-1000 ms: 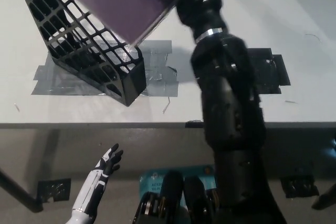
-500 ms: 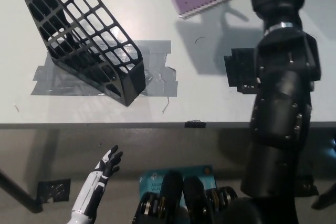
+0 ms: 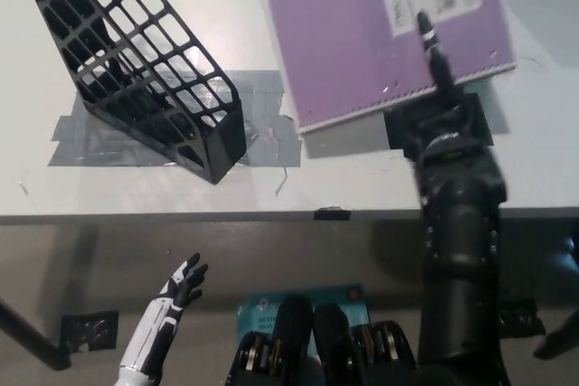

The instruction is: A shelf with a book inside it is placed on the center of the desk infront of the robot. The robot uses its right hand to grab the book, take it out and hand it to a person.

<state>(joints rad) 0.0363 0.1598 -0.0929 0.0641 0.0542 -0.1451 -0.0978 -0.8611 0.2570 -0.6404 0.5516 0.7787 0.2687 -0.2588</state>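
- Across the top of the head view runs the broad white desk [image 3: 136, 187], its front edge cutting straight through the middle of the picture, with the grey floor below it.
- Up at upper right, the big one: a purple spiral-bound book [image 3: 362, 42], out of the shelf and held flat and face-up above the desk, its wire binding along the lower edge, white labels near its top edge.
- Left of it stands the black lattice plastic shelf [image 3: 136, 61], leaning on its slanted side and open toward the upper left, nothing showing inside it. Book and shelf are apart, bare desk between them.
- Coming up from the bottom right, the black right arm [image 3: 461, 259] reaches over the desk edge, and the black right hand [image 3: 441, 88] is under the book's lower right part, gripping it; one dark finger [image 3: 432, 47] lies over the purple cover, the rest are hidden beneath.
- Under the shelf, strips of grey tape [image 3: 136, 137] are stuck flat on the desk, spreading out to the right as far as the book's lower corner.
- Just by the wrist, a black patch [image 3: 470, 115] lies on the desk, partly covered by the hand.
- Down at lower left, below the desk edge, the white left hand [image 3: 181, 285] rests idle, dark fingers spread apart and holding nothing.
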